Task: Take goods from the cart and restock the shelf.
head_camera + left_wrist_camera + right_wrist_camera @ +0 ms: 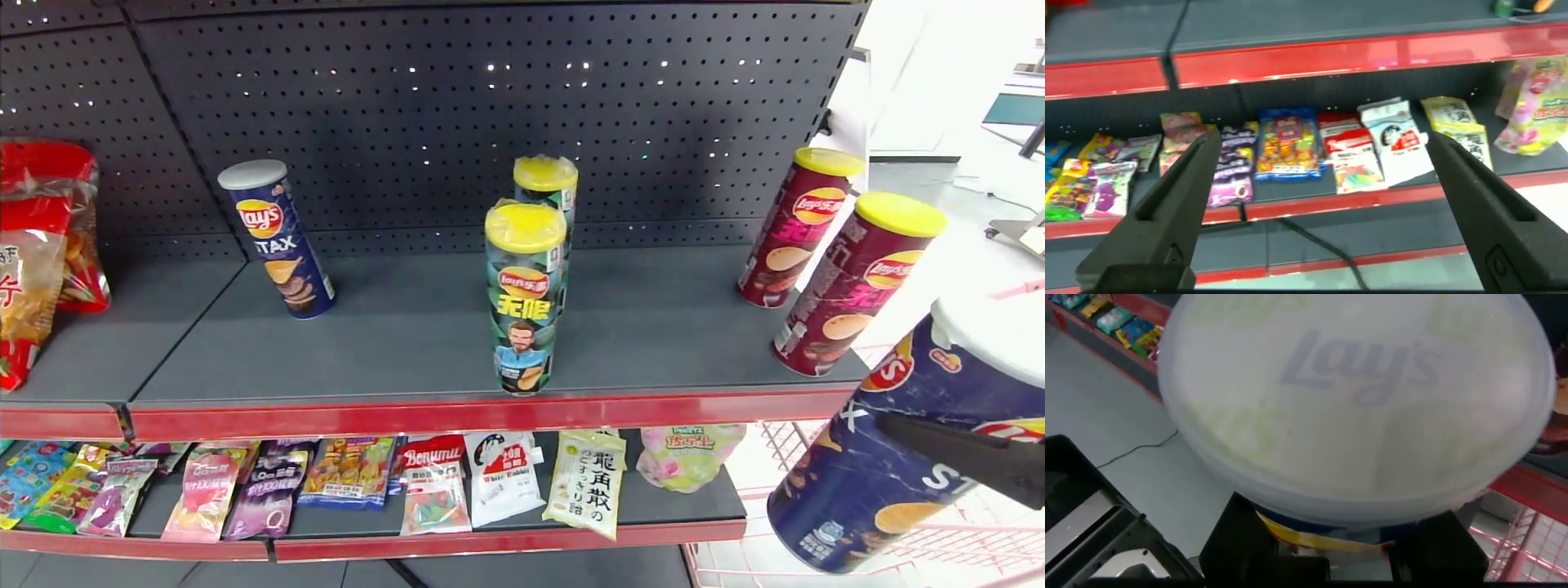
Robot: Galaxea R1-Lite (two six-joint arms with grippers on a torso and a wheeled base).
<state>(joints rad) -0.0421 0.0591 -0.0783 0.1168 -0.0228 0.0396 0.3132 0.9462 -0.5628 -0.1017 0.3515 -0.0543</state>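
Observation:
My right gripper is shut on a blue chip can with a white lid, holding it tilted at the lower right, over the pink cart and below the upper shelf's right end. One black finger crosses the can's side. On the upper shelf stands a matching blue can at the left. My left gripper is open, with nothing between its fingers, facing the lower shelf's snack bags.
Two green cans with yellow lids stand mid-shelf, one behind the other. Two maroon cans stand at the shelf's right end. Red snack bags sit far left. There is bare shelf between the blue can and the green cans.

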